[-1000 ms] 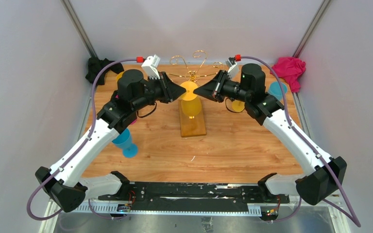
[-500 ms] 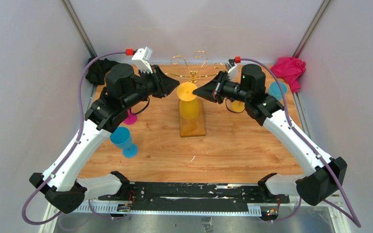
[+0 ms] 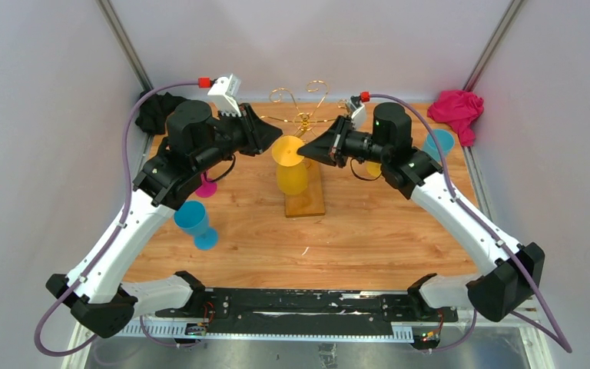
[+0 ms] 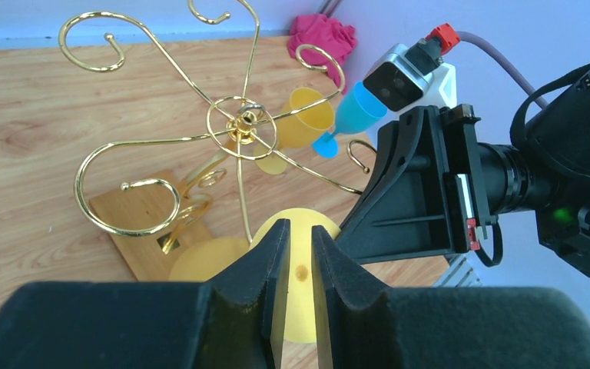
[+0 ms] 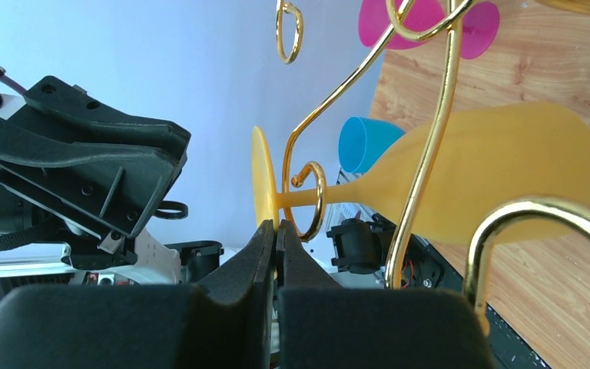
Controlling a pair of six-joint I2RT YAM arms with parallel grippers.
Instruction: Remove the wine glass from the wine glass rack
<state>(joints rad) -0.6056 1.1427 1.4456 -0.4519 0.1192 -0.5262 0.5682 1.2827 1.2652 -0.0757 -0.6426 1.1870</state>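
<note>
Wine glass (image 5: 507, 165) hangs inverted on the wine glass rack (image 4: 238, 127). Its stem sits in a gold hook loop just past the right hand's fingertips. Long axis is tilted off vertical: foot up at the right hand, mouth down and away from it, toward the wooden base (image 3: 305, 201).

Right hand (image 5: 275, 231) is clamped on the foot's rim, with only the thin disc between the fingers. Left hand (image 4: 299, 231) sits opposite, fingers a narrow slit apart and holding nothing. The foot is just ahead of its tips.

Step, by judgement: extraction, glass gripped but not yet free. The next move probably needs the stem slid out through the hook's open side. A straight pull could drag or tip the rack.
</note>
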